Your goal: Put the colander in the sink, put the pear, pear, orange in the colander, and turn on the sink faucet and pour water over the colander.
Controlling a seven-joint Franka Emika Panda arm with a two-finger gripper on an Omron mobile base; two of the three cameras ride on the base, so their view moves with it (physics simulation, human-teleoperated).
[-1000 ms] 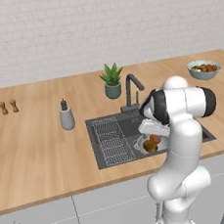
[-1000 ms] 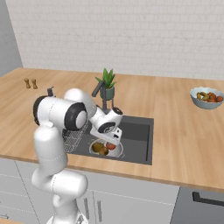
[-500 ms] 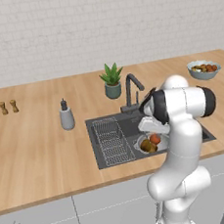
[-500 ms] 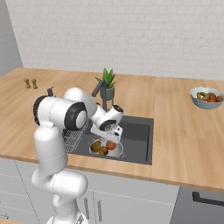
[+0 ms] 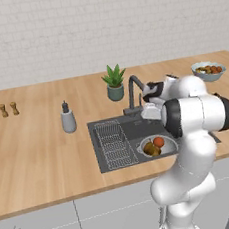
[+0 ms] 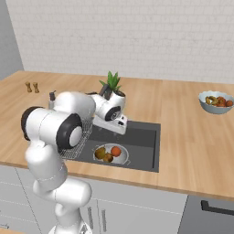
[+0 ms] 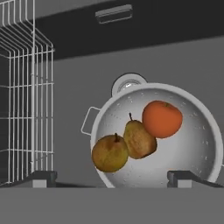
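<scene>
The silver colander [image 7: 162, 90] sits in the dark sink [image 7: 175, 61], in front of the round drain [image 7: 129, 84]. In it lie two yellowish-brown pears [image 7: 139, 139] [image 7: 110, 153] and the orange [image 7: 162, 119], all touching. My gripper [image 7: 112, 179] hangs open and empty above them, one fingertip [image 7: 41, 177] at each side. From the left base, the gripper [image 5: 151, 116] is over the colander [image 5: 158, 146], just below the spout of the faucet [image 5: 132, 92]. No water runs. From the right base, the gripper [image 6: 113, 131] is above the colander [image 6: 111, 153].
A wire rack [image 5: 115, 144] fills the sink's left part. On the counter stand a potted plant [image 5: 114, 84] behind the faucet, a grey soap dispenser [image 5: 68, 119], two small shakers [image 5: 9, 109] at far left and a pale bowl of fruit [image 5: 208, 70] at far right.
The open gripper has risen from just over the fruit in the colander to a spot nearer the faucet spout. The fruit has shifted a little; the colander has stayed put.
</scene>
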